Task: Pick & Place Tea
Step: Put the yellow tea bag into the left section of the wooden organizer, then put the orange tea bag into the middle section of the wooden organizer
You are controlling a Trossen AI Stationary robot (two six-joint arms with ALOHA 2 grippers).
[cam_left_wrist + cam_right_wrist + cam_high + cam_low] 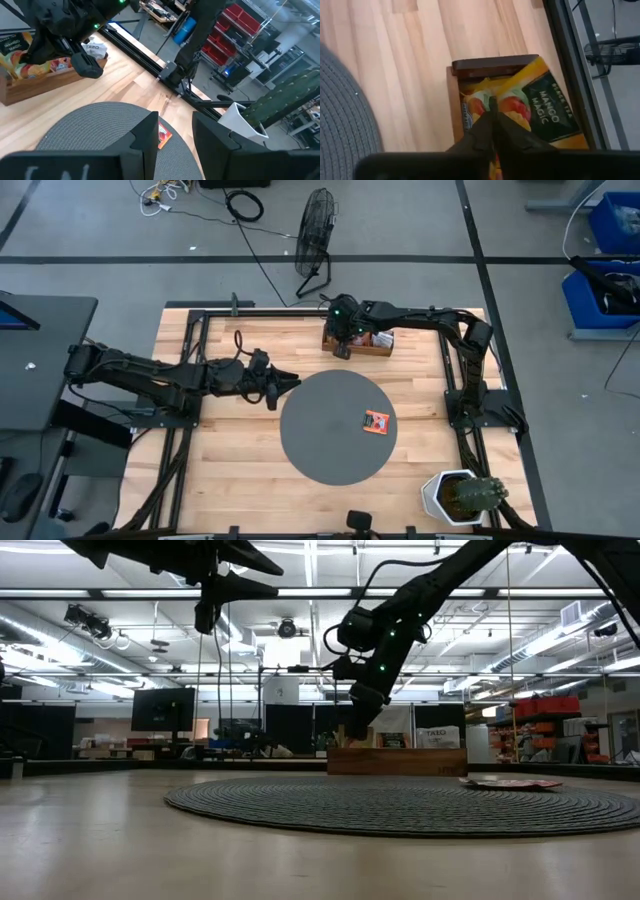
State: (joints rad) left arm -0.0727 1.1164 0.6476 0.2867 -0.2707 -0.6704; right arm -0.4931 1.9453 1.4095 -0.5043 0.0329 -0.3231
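Observation:
A brown wooden tray (372,343) stands at the table's far edge and holds upright tea sachets (540,107), yellow-orange with mango print. My right gripper (341,343) (492,111) is shut at the tray's left end, pointing down among the sachets' upper edges. One orange-red sachet (377,422) (510,783) lies flat on the right part of a round grey mat (310,450). My left gripper (288,384) (175,137) hovers open above the mat's left edge, touching nothing. My right gripper comes from above, pointing down, its shut fingertips (488,120) on the upper edge of a mango-print sachet (479,106) at the tray's left end. The fingers themselves hide the contact. The sachet stays standing in the tray with the others.
A cactus in a white pot (462,496) stands at the table's near right corner. Black frame rails (300,311) run along the table's far and side edges. A floor fan (316,235) stands beyond the far edge. Bare wood lies left of and near the mat.

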